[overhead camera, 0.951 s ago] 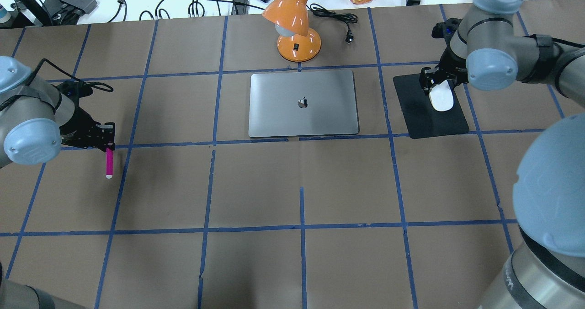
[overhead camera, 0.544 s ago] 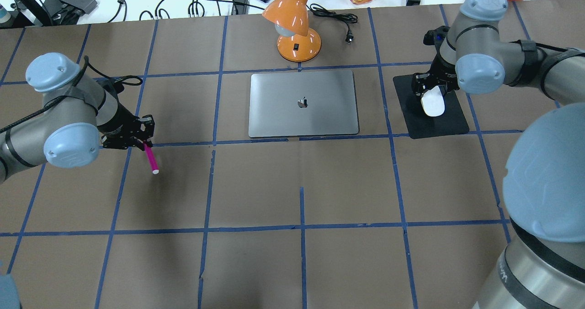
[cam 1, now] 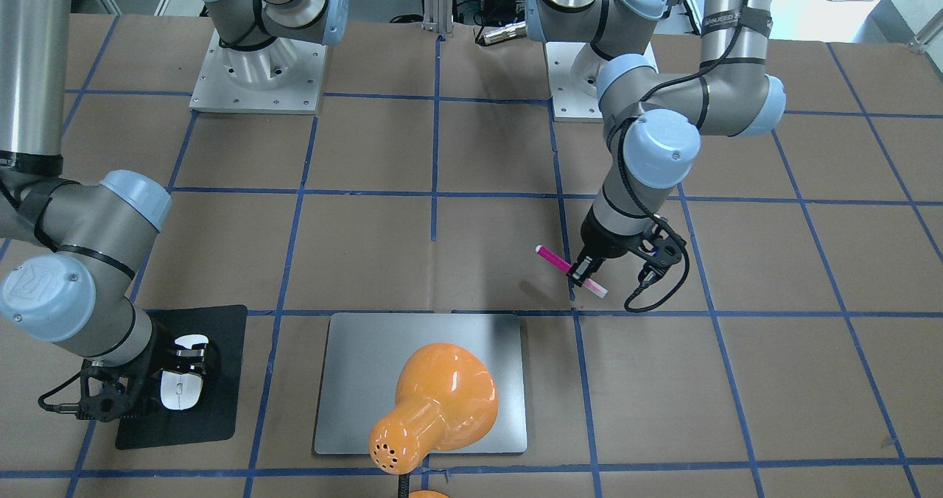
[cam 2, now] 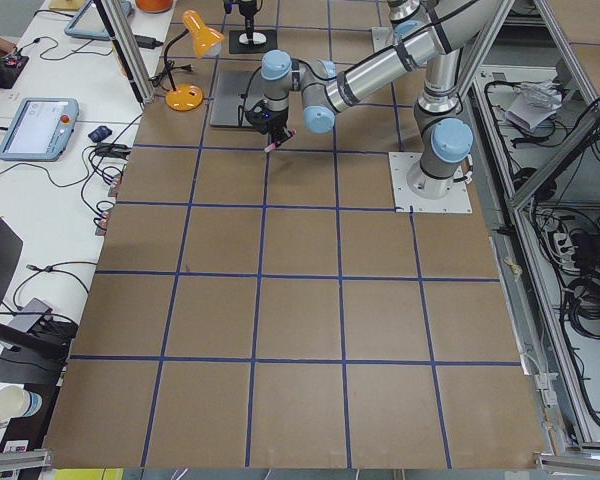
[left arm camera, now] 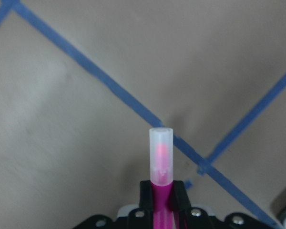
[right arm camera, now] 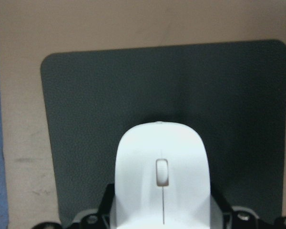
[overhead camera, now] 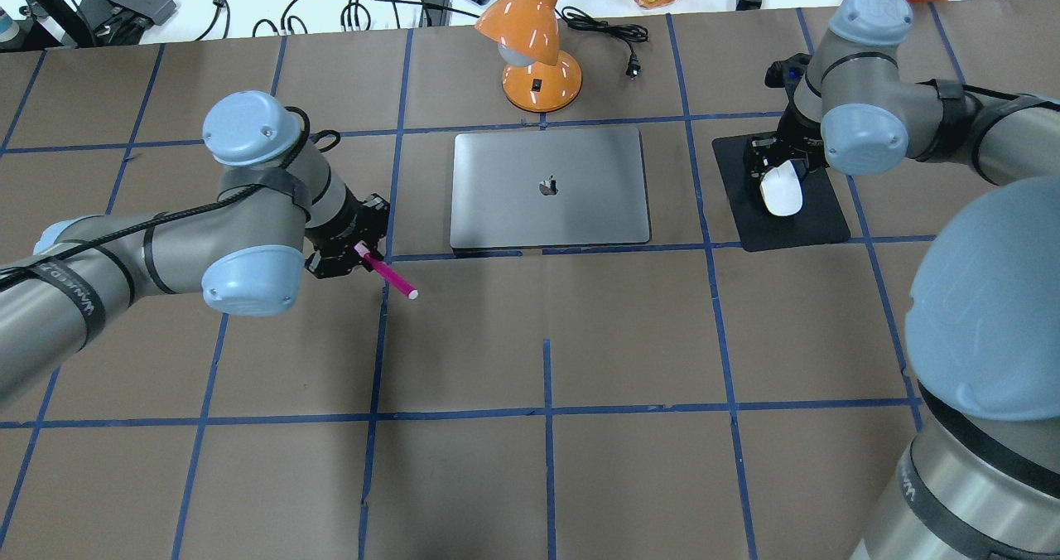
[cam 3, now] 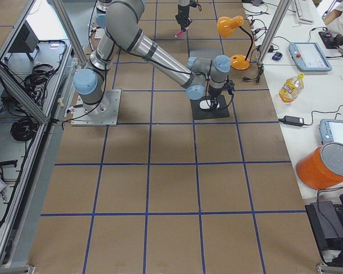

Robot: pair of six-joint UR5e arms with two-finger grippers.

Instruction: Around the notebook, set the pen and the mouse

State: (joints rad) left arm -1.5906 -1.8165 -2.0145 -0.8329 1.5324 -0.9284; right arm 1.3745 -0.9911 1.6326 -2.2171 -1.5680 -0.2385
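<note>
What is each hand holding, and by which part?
Left hand: the pen, gripped on its pink barrel, the cap end sticking out. Right hand: the mouse, just being let go, the fingers opening at its two long sides.

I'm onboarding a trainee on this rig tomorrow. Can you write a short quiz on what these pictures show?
1. True or false: the mouse lies on the notebook.
2. What does the left tool hold? A the pen; B the mouse; C nothing.
3. Fill in: in the overhead view, the black mat lies to the notebook's ____.
Key: 1 false, the right tool is letting go of it on the black mat. 2 A. 3 right.
</note>
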